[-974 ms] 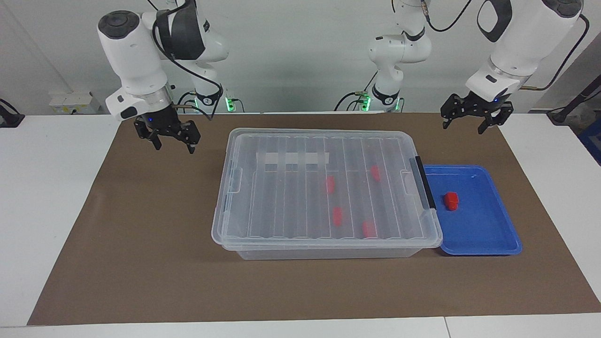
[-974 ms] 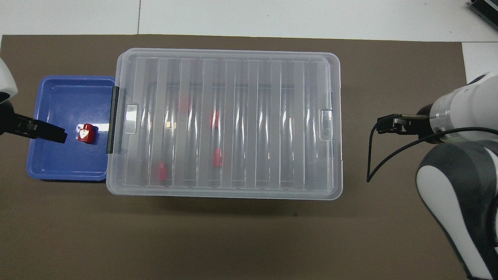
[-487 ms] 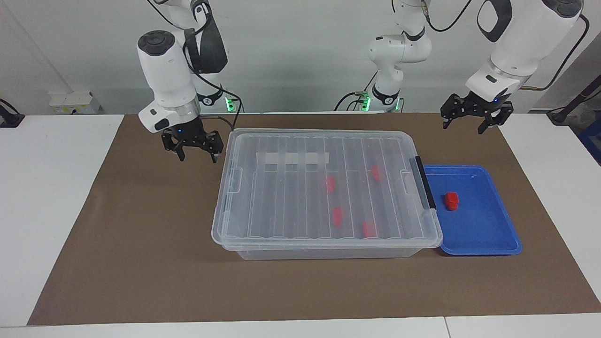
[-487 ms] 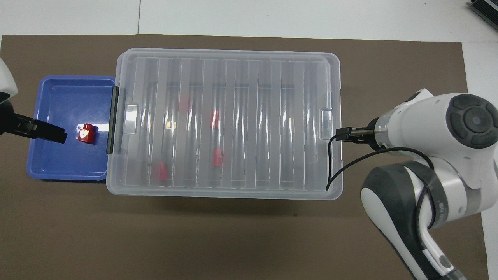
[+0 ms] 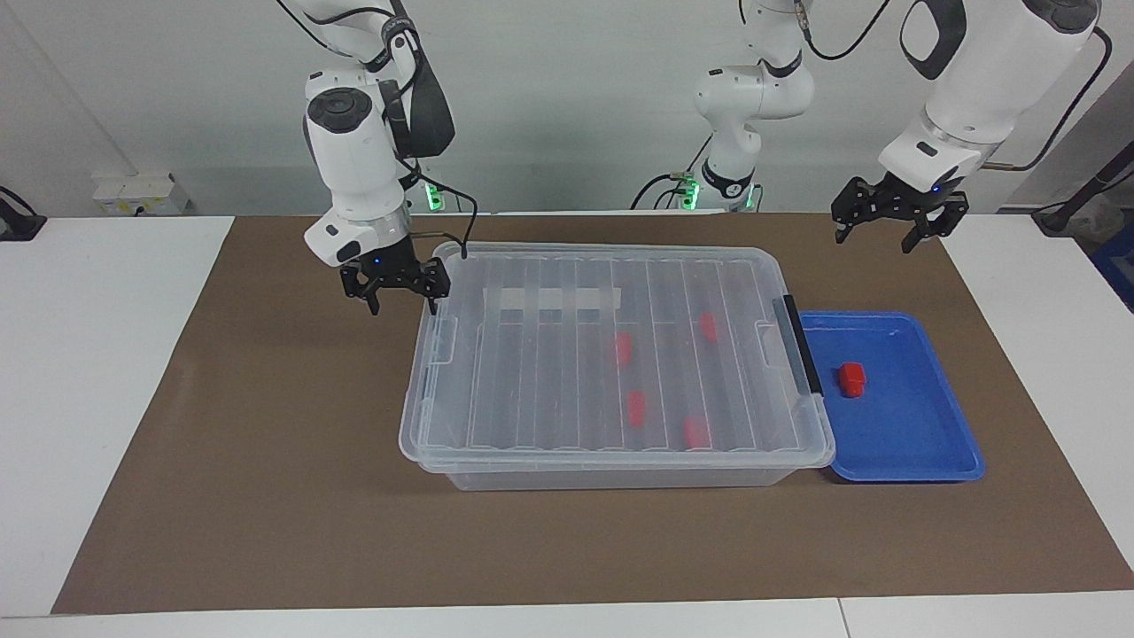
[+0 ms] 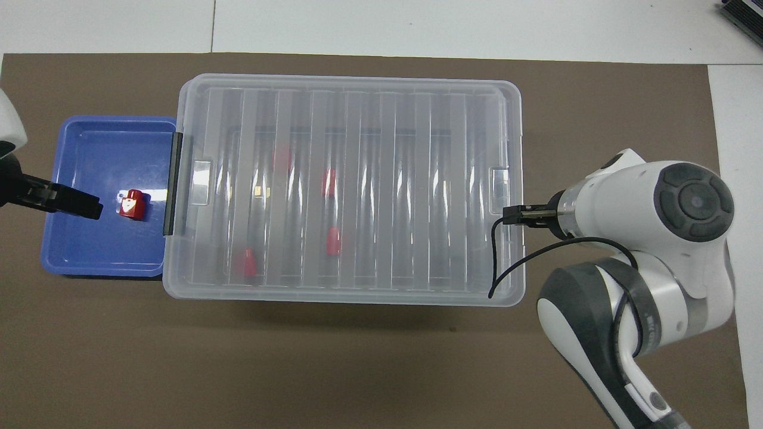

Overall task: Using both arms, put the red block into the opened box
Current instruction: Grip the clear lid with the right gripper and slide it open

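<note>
One red block (image 5: 852,378) (image 6: 132,204) lies in the blue tray (image 5: 912,443) (image 6: 95,253). The box (image 5: 549,381) (image 6: 357,119) is a clear bin with its ribbed lid shut. Its black handle (image 5: 802,354) faces the tray. Several more red blocks (image 5: 636,406) show through the lid. My right gripper (image 5: 403,306) hangs open and empty at the box's end toward the right arm, by the middle of that end. In the overhead view its black fingers show past the wrist. My left gripper (image 5: 874,241) (image 6: 83,205) waits open and empty, raised over the tray's edge.
A brown mat (image 5: 266,461) covers the table under the box and tray. White tabletop (image 5: 89,372) shows at both ends. A black cable (image 6: 506,262) from the right wrist hangs over the box's lid.
The right arm has swung in from its end of the table and lowered its open gripper to the box's end. The left arm, block and box have not moved.
</note>
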`<state>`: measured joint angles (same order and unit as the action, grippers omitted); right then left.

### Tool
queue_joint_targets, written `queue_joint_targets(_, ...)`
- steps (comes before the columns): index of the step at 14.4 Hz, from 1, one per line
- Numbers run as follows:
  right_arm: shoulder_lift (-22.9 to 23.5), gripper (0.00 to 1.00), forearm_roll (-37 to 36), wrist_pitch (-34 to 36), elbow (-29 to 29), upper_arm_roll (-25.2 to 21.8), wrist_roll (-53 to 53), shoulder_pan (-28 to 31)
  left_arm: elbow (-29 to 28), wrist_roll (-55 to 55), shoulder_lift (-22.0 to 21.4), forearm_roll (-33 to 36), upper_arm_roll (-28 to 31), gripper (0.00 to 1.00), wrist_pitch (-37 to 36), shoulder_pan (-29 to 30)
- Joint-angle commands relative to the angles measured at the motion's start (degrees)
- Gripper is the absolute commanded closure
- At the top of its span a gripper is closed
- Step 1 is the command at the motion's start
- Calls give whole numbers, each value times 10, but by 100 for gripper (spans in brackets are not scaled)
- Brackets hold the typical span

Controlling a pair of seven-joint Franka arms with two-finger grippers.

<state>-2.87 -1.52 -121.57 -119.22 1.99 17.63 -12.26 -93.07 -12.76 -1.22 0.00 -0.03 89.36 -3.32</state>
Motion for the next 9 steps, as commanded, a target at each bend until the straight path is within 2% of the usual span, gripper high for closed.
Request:
queue_joint_targets(1,-16,1,8,-3,-23,0,-1,8,-13,6,-14,11,-1,0,-3,1)
queue_joint_targets(5,-16,1,8,5,-23,-1,-28,32,-13,6,-14,11,-1,0,-3,1)
queue_joint_targets(9,-16,1,8,18,-21,-1,-138,93,-13,7,-14,11,-1,0,-3,1)
